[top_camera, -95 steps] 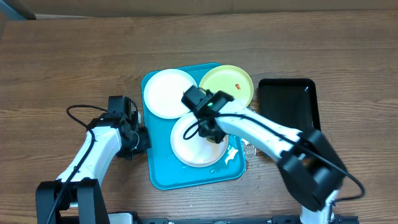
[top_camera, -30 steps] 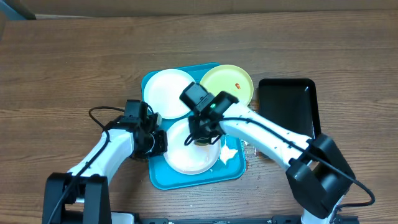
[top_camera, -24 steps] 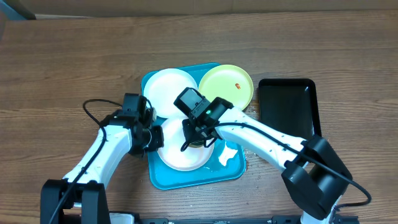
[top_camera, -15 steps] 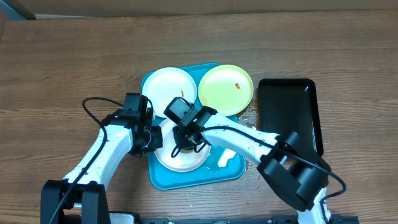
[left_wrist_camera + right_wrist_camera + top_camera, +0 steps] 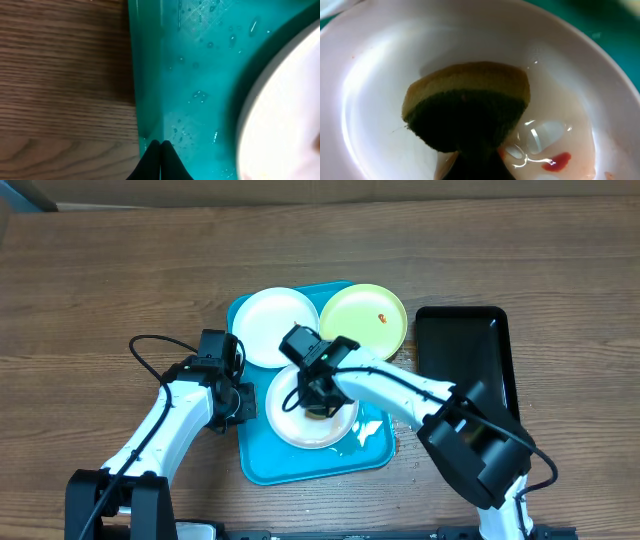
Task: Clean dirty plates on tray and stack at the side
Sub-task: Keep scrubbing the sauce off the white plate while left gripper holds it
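Note:
The turquoise tray (image 5: 300, 468) holds two white plates: one at its far left (image 5: 262, 325) and one at its middle (image 5: 298, 430). A pale yellow-green plate (image 5: 362, 320) with a red smear lies over the tray's far right corner. My right gripper (image 5: 318, 402) is shut on a yellow and dark green sponge (image 5: 467, 105), pressed into the wet middle white plate (image 5: 380, 90), beside a red smear (image 5: 561, 161). My left gripper (image 5: 160, 150) is shut, its tips at the tray's left rim (image 5: 145, 75), with that plate's edge (image 5: 285, 125) to the right.
A black rectangular tray (image 5: 465, 360) lies to the right of the turquoise tray. Water is pooled on the tray's right side (image 5: 372, 430), with some on the table by its right edge. The wooden table extends all around.
My right gripper has scrubbed the sponge leftward and then back to the right over the middle plate, and the plate shifted with it. My left gripper has stayed at the tray's left rim.

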Tool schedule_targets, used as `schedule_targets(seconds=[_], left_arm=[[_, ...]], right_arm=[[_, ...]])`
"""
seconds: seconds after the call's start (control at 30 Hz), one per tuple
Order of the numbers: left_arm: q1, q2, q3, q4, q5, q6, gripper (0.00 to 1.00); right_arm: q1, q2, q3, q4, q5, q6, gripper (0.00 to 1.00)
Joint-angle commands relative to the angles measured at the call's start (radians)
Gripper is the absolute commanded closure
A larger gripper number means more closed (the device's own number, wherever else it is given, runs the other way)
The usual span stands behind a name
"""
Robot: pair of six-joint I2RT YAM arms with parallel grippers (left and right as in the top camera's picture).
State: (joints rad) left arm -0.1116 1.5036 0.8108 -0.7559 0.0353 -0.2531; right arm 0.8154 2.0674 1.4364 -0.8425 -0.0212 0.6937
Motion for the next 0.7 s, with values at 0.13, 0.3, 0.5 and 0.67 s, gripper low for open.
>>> schedule_targets(seconds=[0.13, 0.3, 0.5, 0.67], left_arm=[[-0.007, -0.010, 0.015, 0.104, 0.286, 0.084, 0.76], [-0.007, 0.017, 0.013, 0.156, 0.329, 0.090, 0.64], [-0.013, 0.098, -0.029, 0.242, 0.364, 0.093, 0.71], [-0.027, 0.232, -0.043, 0.296, 0.380, 0.093, 0.96]], right_arm=[[-0.016, 0.050, -0.023, -0.016, 0.079, 0.005, 0.96], [-0.002, 0.050, -0.023, -0.013, 0.080, -0.013, 0.96], [-0.002, 0.050, -0.023, -0.013, 0.080, -0.013, 0.96], [-0.002, 0.050, -0.023, -0.020, 0.078, -0.013, 0.96]])
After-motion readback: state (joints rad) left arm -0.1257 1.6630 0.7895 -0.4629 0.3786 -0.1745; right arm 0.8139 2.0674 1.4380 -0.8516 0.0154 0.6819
